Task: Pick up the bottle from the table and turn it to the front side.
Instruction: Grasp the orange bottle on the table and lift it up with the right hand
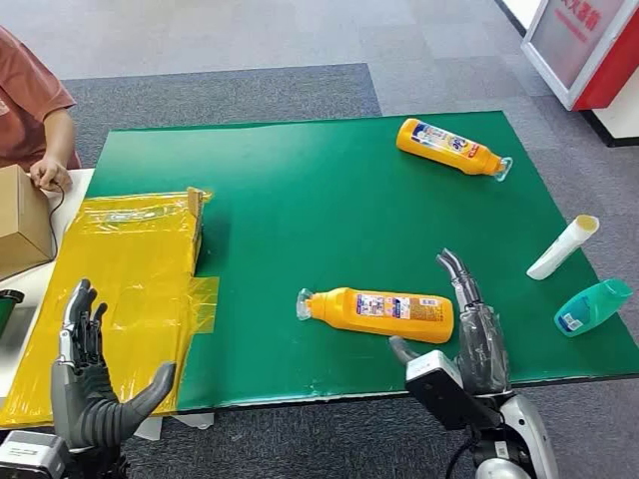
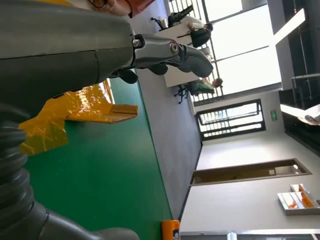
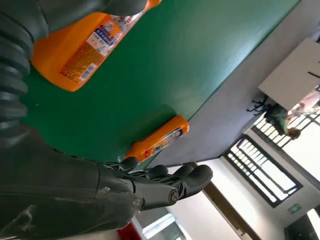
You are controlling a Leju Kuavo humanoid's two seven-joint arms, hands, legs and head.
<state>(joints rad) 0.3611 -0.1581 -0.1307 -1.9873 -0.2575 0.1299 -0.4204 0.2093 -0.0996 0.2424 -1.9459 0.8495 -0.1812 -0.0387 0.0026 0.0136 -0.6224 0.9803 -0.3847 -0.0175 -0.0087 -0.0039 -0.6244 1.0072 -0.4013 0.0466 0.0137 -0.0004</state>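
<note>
A glossy orange plastic bottle (image 1: 384, 313) is lying on its side on the flat green mat (image 1: 317, 200), near the mat's front edge, its clear cap pointing toward the yellow film and its printed label facing up. The right hand (image 1: 468, 324) is hovering just beside the bottle's blunt base, fingers spread and holding nothing, the thumb held well above the mat near the base end without a clear touch. The left hand (image 1: 94, 384) is hanging off the mat's front corner over the crinkled yellow film (image 1: 128, 269), fingers apart and empty. A second orange bottle (image 1: 450, 147) is lying well apart, near the mat's far edge. Toward the mat's right edge a smooth white tube (image 1: 563, 246) and a rounded teal bottle (image 1: 593, 305) are lying just beside each other. Between the near bottle and the far one, bare green mat is stretching wide. Beyond the film, a person's hand (image 1: 50, 172) is resting by a brown cardboard box (image 1: 21, 222).
</note>
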